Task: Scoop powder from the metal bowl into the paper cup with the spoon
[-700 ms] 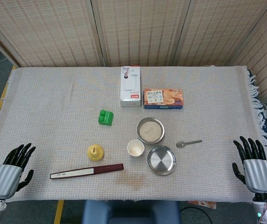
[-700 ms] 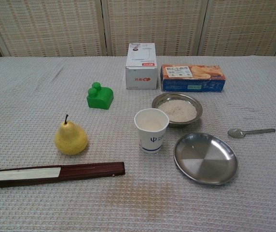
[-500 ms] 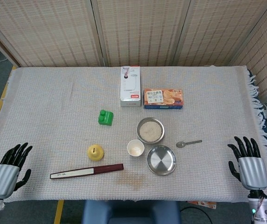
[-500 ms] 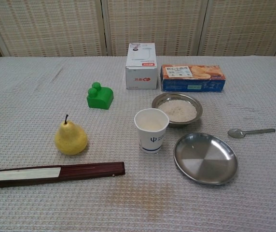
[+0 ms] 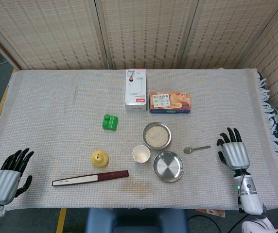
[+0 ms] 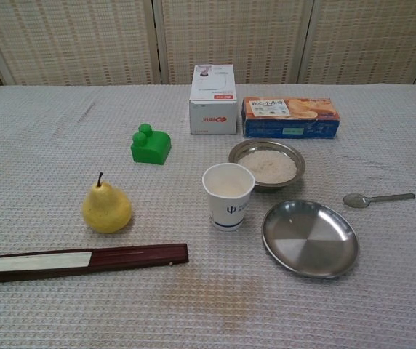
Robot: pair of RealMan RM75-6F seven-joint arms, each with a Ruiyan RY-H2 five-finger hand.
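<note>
The metal bowl (image 5: 156, 135) (image 6: 267, 164) holds pale powder near the table's middle. Just in front of it to the left stands the white paper cup (image 5: 141, 154) (image 6: 228, 195). The metal spoon (image 5: 196, 149) (image 6: 378, 198) lies flat on the cloth to the right of the bowl, its bowl end pointing left. My right hand (image 5: 233, 150) hovers open, fingers spread, a short way right of the spoon's handle and apart from it. At the table's near left corner my left hand (image 5: 7, 176) is open and holds nothing. Neither hand is clearly shown in the chest view.
An empty metal plate (image 5: 168, 166) (image 6: 310, 238) lies in front of the bowl. A yellow pear (image 5: 99, 158), a closed dark fan (image 5: 90, 177) and a green block (image 5: 110, 122) sit to the left. A white box (image 5: 135, 89) and a biscuit box (image 5: 170, 102) stand behind.
My right hand has moved forward and left from the table's near right corner toward the spoon. My left hand has barely moved. The objects have not moved.
</note>
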